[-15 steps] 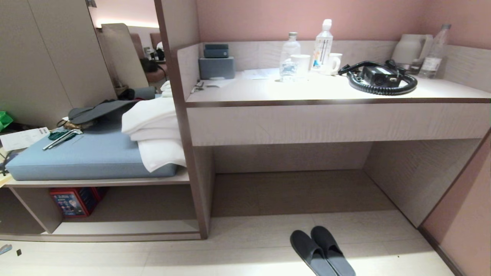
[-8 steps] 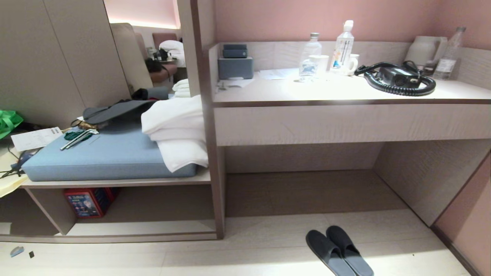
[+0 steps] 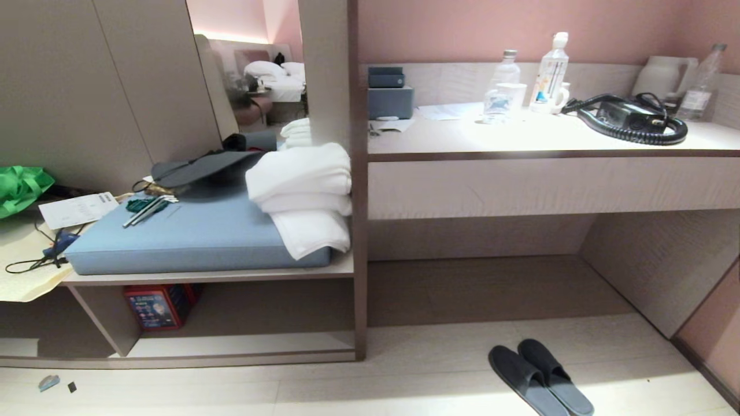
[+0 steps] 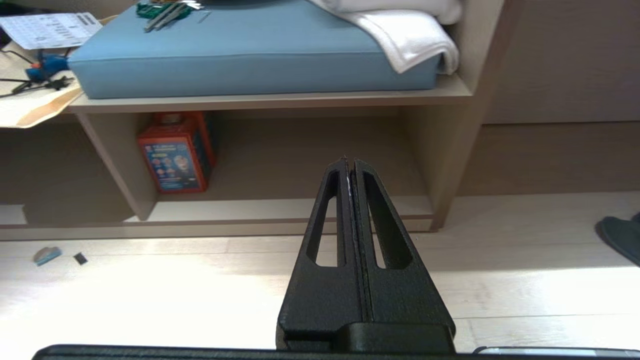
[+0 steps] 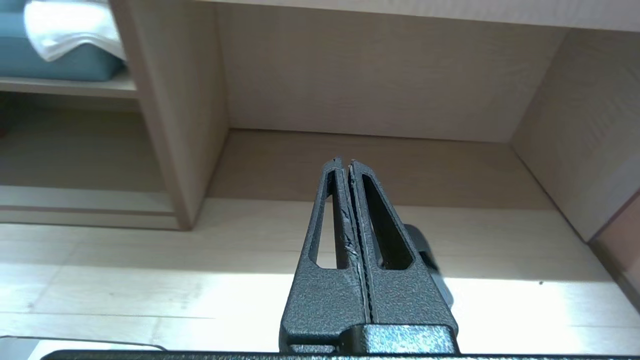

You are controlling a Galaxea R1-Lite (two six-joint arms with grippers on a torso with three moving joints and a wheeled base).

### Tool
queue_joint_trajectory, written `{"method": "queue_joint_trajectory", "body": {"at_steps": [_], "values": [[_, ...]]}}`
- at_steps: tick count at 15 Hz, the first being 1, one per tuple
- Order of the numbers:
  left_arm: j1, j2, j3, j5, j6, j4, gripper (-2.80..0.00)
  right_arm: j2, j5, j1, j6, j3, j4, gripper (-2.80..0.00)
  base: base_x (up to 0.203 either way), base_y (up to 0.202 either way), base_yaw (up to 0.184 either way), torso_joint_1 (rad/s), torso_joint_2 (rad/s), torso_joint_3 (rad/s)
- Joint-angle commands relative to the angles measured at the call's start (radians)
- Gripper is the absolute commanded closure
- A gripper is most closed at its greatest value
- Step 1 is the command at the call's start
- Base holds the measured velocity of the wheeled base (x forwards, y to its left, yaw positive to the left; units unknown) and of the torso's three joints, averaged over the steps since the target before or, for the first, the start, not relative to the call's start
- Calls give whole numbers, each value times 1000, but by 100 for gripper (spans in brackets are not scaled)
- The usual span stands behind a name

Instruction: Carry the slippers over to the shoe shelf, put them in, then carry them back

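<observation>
The slippers (image 3: 540,378), a dark pair with greyish-blue insoles, lie side by side on the pale floor in front of the recess under the desk. In the left wrist view one slipper toe (image 4: 620,237) shows at the picture's edge. In the right wrist view a slipper (image 5: 425,250) shows partly behind the fingers. The shoe shelf (image 3: 231,344) is the low open compartment under the cushioned bench, left of the slippers; its pale base board (image 4: 280,210) faces my left gripper (image 4: 349,161). That gripper is shut and empty above the floor. My right gripper (image 5: 345,162) is also shut and empty.
A red box (image 3: 159,305) stands in the shelf's left part. A blue cushion (image 3: 191,237) and folded white towels (image 3: 303,196) lie on the bench. A vertical panel (image 3: 358,231) divides bench from desk counter (image 3: 549,138), which holds bottles and a coiled cord. Small scraps (image 3: 49,382) lie on the floor.
The whole head view has shifted to the right, so the camera has swung left and more of the bench shows. The slippers lie where they were on the floor.
</observation>
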Motion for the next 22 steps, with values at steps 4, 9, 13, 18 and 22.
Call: {"method": "queue_joint_trajectory", "body": {"at_steps": [4,9,13,18,22], "values": [[-1,0,0,1,0,0,0,1,0,0,-1,2,-1,0,0,195,-2,3,3,3],[1,0,0,1,0,0,0,1,0,0,-1,1,-1,0,0,197,-2,0,3,4],[0,0,0,1,0,0,0,1,0,0,-1,2,-1,0,0,194,0,2,2,1],[0,0,0,1,0,0,0,1,0,0,-1,2,-1,0,0,195,-3,1,2,5],[0,0,0,0,0,0,0,1,0,0,-1,2,-1,0,0,194,-3,1,3,4]]}}
